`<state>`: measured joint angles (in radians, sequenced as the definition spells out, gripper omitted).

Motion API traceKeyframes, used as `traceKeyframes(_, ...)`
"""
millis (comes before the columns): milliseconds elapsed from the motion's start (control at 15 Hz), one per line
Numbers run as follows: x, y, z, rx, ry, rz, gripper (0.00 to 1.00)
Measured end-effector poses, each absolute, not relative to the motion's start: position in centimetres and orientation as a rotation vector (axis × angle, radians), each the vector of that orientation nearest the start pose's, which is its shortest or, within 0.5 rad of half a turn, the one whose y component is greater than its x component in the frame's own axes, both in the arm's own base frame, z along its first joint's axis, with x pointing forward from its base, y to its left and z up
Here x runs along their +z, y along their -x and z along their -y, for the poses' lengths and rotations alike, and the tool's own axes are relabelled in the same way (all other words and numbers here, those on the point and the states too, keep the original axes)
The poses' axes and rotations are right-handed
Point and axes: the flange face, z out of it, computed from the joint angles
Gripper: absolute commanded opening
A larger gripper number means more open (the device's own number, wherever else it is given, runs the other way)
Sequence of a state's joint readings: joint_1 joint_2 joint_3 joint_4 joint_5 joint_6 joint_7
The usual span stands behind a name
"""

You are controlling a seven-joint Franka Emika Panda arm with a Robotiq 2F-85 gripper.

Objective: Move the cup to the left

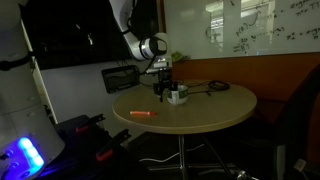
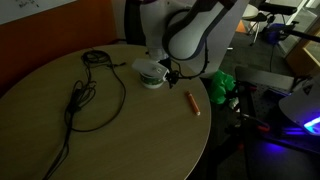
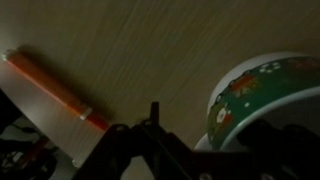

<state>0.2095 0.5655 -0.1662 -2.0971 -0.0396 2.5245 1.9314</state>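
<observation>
Exterior views both show a round tan wooden table [image 1: 205, 108] [image 2: 100, 140] in a dim room with a whiteboard [image 1: 250, 25] behind it. The white robot arm [image 1: 150, 47] [image 2: 190, 35] bends down over the tabletop. A loose black cable [image 2: 85, 95] lies at 9 o'clock from the small white cup [image 2: 151, 73] [image 1: 177, 96], which stands upright near the table's far edge. The dark gripper [image 2: 171, 72] [image 1: 164, 88] hangs low just beside the cup, at its 3 o'clock. In the wrist view the cup [image 3: 265, 95], banded in green and red, sits at 4 o'clock, close against the gripper's dark frame. The jaws are spread wide; whether they are starting to close cannot be told. A flat orange marker [image 2: 192, 103] [image 1: 142, 115] [image 3: 55, 85] lies apart, at 10 o'clock in the wrist view.
</observation>
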Motion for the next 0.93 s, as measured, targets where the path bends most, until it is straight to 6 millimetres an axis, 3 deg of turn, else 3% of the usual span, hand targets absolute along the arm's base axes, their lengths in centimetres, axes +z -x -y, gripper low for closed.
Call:
traceKeyframes(267,14.3,-56.9,-2.3,-0.063,1.999,-2.604,0.12)
traceKeyframes(400,14.5,-57.1,-2.4,-0.074,1.996,-2.597,0.01)
traceKeyframes(667,15.1,-57.3,-2.6,-0.093,1.968,-2.606,0.02)
traceKeyframes(933,15.5,-56.5,-4.3,-0.104,1.938,-2.631,0.03)
